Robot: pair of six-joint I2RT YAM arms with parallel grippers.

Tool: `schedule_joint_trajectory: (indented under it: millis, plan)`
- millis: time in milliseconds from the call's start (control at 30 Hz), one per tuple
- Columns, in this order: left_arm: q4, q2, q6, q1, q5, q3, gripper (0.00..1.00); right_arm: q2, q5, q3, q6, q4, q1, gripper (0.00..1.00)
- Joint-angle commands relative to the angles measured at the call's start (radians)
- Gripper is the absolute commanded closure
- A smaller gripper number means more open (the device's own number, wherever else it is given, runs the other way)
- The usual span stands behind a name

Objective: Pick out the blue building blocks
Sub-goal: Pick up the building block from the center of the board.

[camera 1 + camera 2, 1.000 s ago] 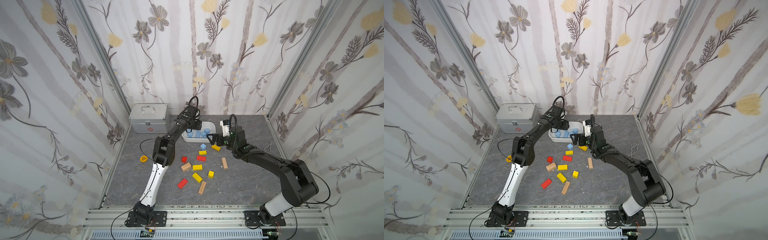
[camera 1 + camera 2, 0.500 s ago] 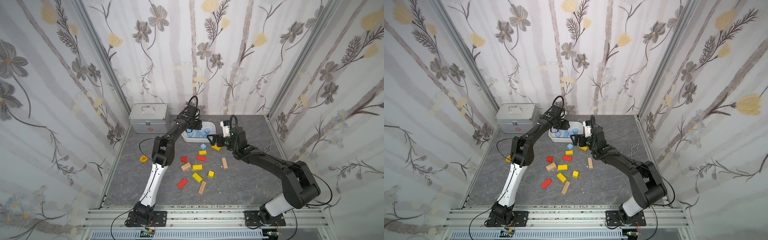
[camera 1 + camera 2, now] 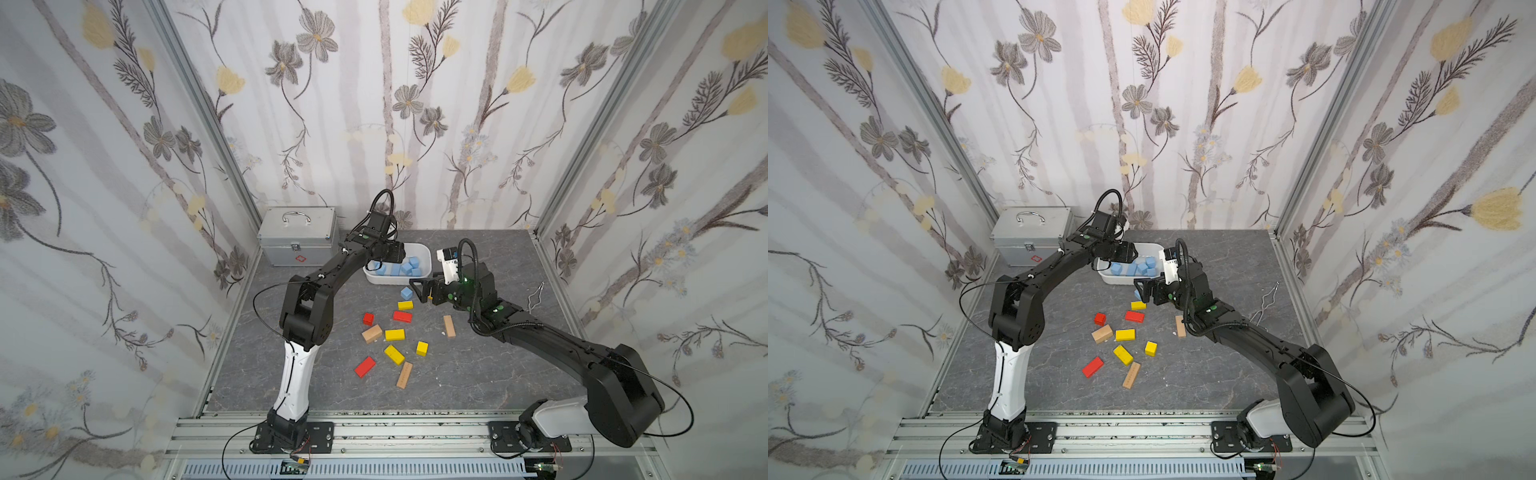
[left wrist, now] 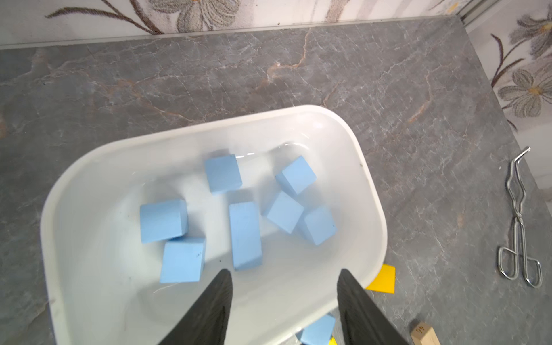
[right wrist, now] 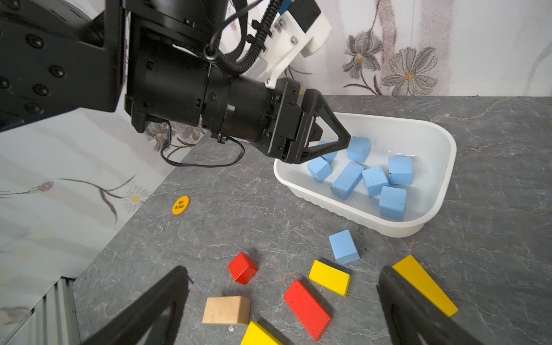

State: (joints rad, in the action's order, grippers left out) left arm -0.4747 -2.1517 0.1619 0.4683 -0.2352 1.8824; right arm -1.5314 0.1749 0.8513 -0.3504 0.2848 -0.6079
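In both top views the white tray [image 3: 426, 254] stood at the back of the worktop [image 3: 478, 374]. It served as the collecting spot and held most of the blue building blocks [image 3: 402, 268]. One loose blue block [image 3: 406, 293] lay just outside the tray's near wall, at the edge of the yellow, red and tan pieces [image 3: 395, 334]. The left fingers [image 3: 392, 254] hung over the tray, and the right fingers [image 3: 417, 283] were close beside the loose block.

The left wrist view showed the left fingers [image 4: 210, 307] partly spread with nothing between them. They were poised above seven blocks lying in the tray [image 4: 209, 134].

The right wrist view showed the right fingers [image 5: 162, 301] spread wide and empty, low over the worktop. The loose block [image 5: 343, 246] lay ahead of them. The right gripper was drawing back from the tray, and the loose block was the only blue block visible outside the tray.
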Motion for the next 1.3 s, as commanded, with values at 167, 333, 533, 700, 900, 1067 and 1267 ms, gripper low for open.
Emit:
schedule_joint_trajectory:
  millis: [167, 333, 533, 700, 900, 1067, 1267]
  plan:
    - [0.011, 0.169, -0.058, 0.05, 0.125, -0.17, 0.37, 0.114, -0.066, -0.087, -0.03, -0.026, -0.04, 0.0]
    - [-0.036, 0.246, -0.088, 0.087, 0.177, -0.243, 0.35, 0.186, -0.087, -0.181, -0.061, -0.04, -0.05, 0.0]
    - [-0.052, 0.316, -0.126, 0.134, 0.22, -0.34, 0.34, 0.255, -0.095, -0.253, -0.064, -0.083, -0.055, 0.0]
    - [-0.083, 0.339, -0.152, 0.148, 0.218, -0.381, 0.34, 0.293, -0.082, -0.308, -0.065, -0.101, -0.055, 0.0]
    - [-0.077, 0.372, -0.163, 0.151, 0.197, -0.455, 0.33, 0.325, -0.091, -0.37, -0.084, -0.096, -0.056, 0.0]
    - [-0.053, 0.344, -0.17, 0.154, 0.2, -0.466, 0.32, 0.324, -0.09, -0.402, -0.088, -0.075, -0.055, 0.0]
    - [-0.053, 0.267, -0.207, 0.154, 0.213, -0.436, 0.32, 0.296, -0.06, -0.418, -0.098, -0.04, -0.043, 0.0]
